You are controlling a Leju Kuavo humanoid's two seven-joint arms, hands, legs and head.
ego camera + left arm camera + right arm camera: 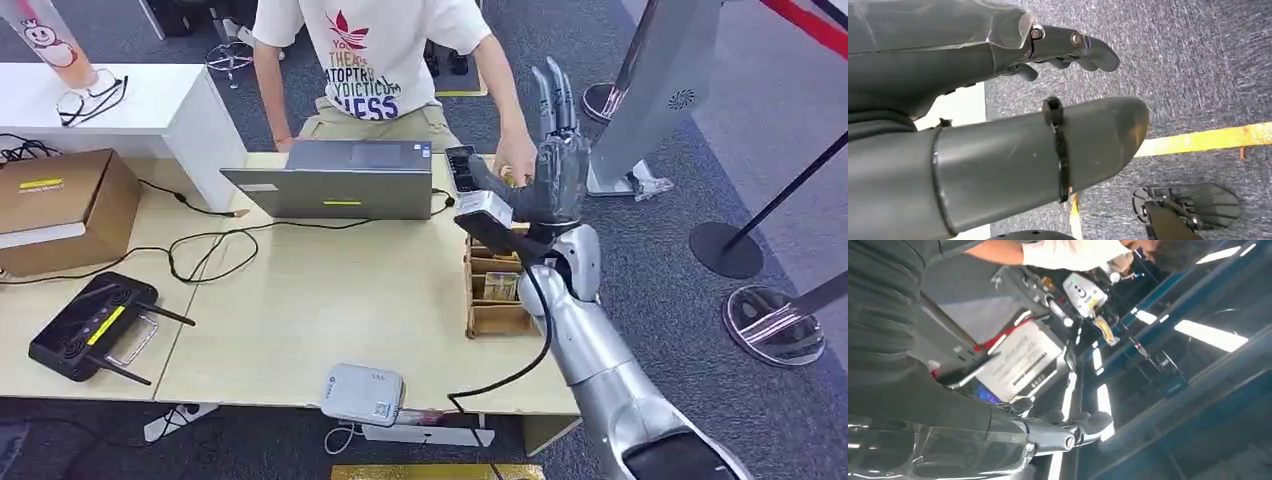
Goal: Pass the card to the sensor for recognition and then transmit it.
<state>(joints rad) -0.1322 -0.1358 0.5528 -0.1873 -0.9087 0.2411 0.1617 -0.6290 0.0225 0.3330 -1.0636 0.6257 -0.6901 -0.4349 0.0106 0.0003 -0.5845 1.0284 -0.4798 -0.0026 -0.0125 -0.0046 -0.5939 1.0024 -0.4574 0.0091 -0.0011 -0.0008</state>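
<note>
The person's white shirt point(365, 50) has blue letters that end in "ESS". The other words are too blurry to read.

A laptop point(340, 178) sat at the table's point(330, 300) far edge, with a person point(375, 60) standing behind it. Right of the laptop stood a wooden organiser point(492, 290) (at the table's right edge). A remote controller lay front left, a cardboard box point(60, 205) behind it, and a small white device point(362, 393) at the near edge.
</note>
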